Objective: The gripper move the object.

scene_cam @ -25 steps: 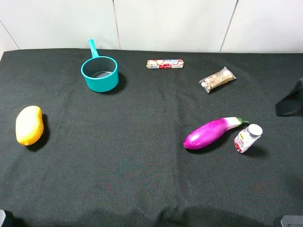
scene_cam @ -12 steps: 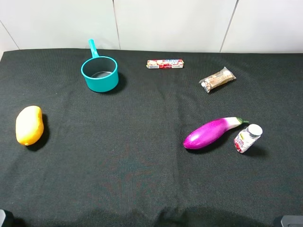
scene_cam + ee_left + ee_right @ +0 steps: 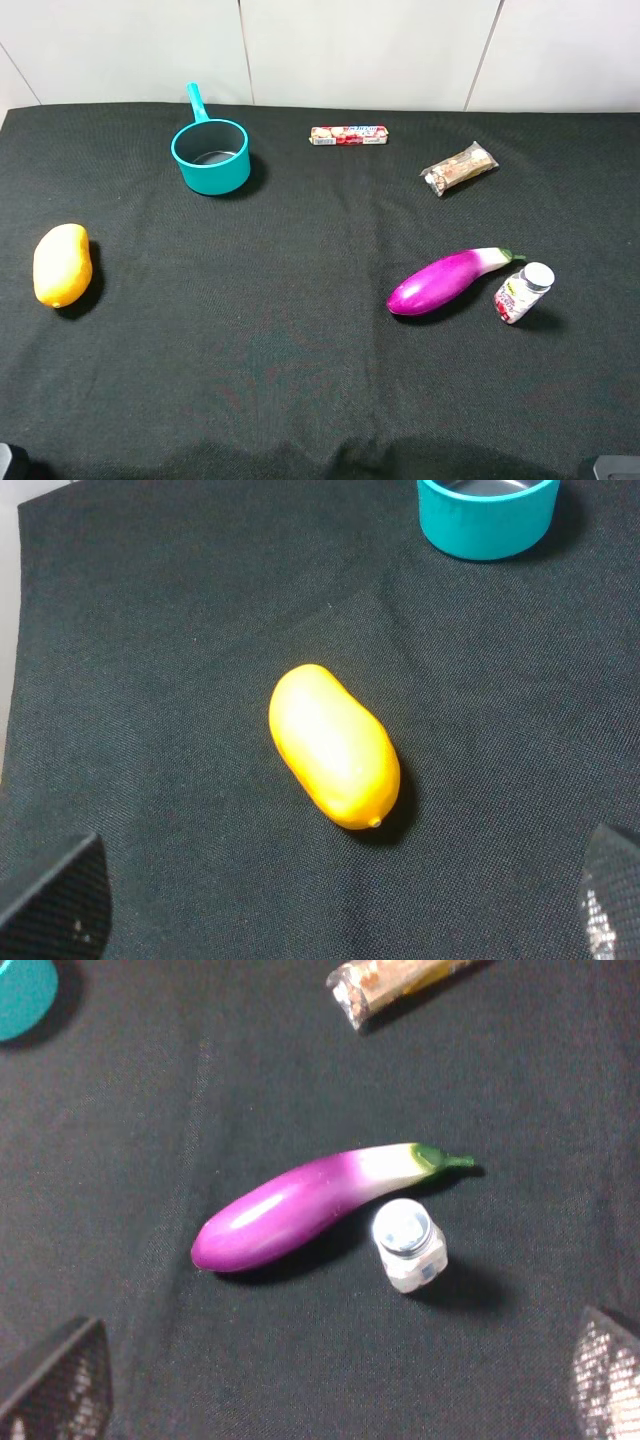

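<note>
Cloth, black, covers the whole table; on it, one of each: teal pot far left, yellow mango at the left edge, purple eggplant right of centre, red candy tube at the back, wrapped snack beside it; bottle, white-capped, stands just beside the eggplant's stem end, nothing covering it. Overhead shows no arms; wrist views alone show the left gripper and right gripper, fingertips spread wide, holding nothing; the right wrist view shows the bottle's cap from above.
</note>
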`<control>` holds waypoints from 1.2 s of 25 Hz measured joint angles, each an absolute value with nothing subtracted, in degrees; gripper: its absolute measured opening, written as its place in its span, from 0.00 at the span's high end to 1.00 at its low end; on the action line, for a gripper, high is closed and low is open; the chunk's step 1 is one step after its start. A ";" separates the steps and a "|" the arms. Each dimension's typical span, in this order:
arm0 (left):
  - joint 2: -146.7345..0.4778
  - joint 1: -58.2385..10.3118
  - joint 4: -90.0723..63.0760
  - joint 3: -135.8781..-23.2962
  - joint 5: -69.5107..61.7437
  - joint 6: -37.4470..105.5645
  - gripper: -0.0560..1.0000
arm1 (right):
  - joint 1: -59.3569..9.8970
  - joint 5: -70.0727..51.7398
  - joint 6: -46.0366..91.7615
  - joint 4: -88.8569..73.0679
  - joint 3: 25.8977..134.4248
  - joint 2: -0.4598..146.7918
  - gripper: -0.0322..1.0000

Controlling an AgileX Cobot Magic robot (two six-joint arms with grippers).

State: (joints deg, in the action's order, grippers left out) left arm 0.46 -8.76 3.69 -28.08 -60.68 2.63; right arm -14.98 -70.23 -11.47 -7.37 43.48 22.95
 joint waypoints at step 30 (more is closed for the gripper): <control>0.46 -8.76 3.69 -28.08 -60.68 2.63 0.01 | -6.66 -70.28 -7.63 4.20 43.83 5.30 0.30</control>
State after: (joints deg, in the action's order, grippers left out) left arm 0.46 -8.76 3.69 -28.08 -60.68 2.63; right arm -6.66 -70.28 -7.63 4.20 43.83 5.30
